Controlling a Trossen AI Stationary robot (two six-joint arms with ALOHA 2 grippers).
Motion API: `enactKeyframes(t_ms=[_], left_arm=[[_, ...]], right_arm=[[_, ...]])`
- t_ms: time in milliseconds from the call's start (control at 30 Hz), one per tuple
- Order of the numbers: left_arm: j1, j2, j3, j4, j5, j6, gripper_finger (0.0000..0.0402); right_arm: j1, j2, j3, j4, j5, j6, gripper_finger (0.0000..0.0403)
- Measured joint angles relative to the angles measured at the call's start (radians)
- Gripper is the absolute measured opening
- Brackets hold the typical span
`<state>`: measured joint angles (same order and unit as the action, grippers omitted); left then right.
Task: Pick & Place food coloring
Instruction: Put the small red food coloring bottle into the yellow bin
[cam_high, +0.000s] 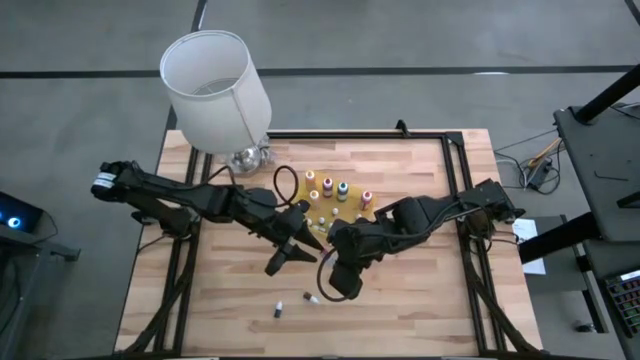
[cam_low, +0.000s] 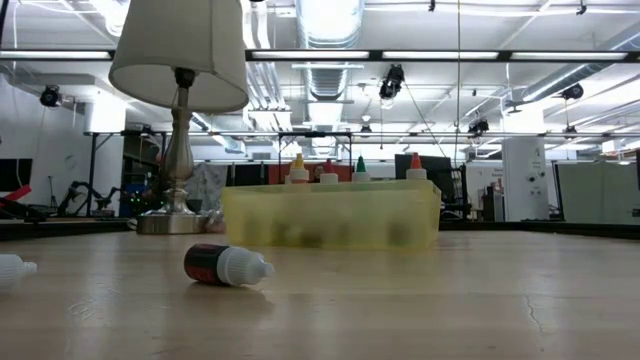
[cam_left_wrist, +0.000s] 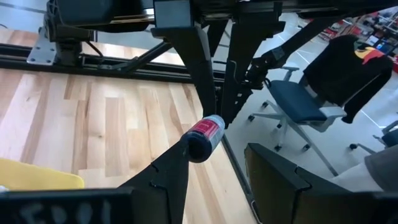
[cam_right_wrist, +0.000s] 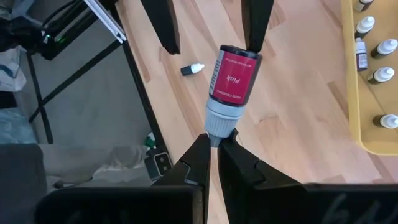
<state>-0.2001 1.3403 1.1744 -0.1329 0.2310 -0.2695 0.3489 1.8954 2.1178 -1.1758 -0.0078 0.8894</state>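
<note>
Right gripper (cam_right_wrist: 217, 140): jaws pinched almost fully together on the pale nozzle of one food coloring bottle (cam_right_wrist: 233, 78), red label reading "Pink". Bottle is clear of the table and sticks straight out ahead of the right jaws, base pointing away from them. Left gripper (cam_left_wrist: 216, 149): jaws about half open, gripping nothing. The bottle's dark base sits right at the tip of one left finger (cam_left_wrist: 171, 177), apparently touching it; the other left finger (cam_left_wrist: 280, 180) is well apart from the bottle. So the bottle spans tip to tip between the two grippers, nozzle end in the right jaws, base end at the mouth of the left jaws, off to one side rather than centred in the gap. The two grippers face each other nose to nose over the middle of the wooden table (cam_high: 420, 300). Yellow tray (cam_right_wrist: 360, 134) lies off to the side of the right jaws, with several more white-capped bottles (cam_right_wrist: 373, 74) standing in it. One small loose bottle (cam_right_wrist: 188, 68) lies on the table beyond the right jaws, beside the left fingers. Low view shows another bottle (cam_low: 225, 265) lying on its side in front of the tray, neither gripper near it.
</note>
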Motion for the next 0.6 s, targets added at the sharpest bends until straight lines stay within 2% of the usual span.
enactKeyframes(t_ms=[600], left_arm=[[0.000, 0.000, -0.001, -0.006, -0.022, 0.006, 0.0133]], right_arm=[[0.000, 0.000, 0.000, 0.000, -0.019, 0.000, 0.0017]])
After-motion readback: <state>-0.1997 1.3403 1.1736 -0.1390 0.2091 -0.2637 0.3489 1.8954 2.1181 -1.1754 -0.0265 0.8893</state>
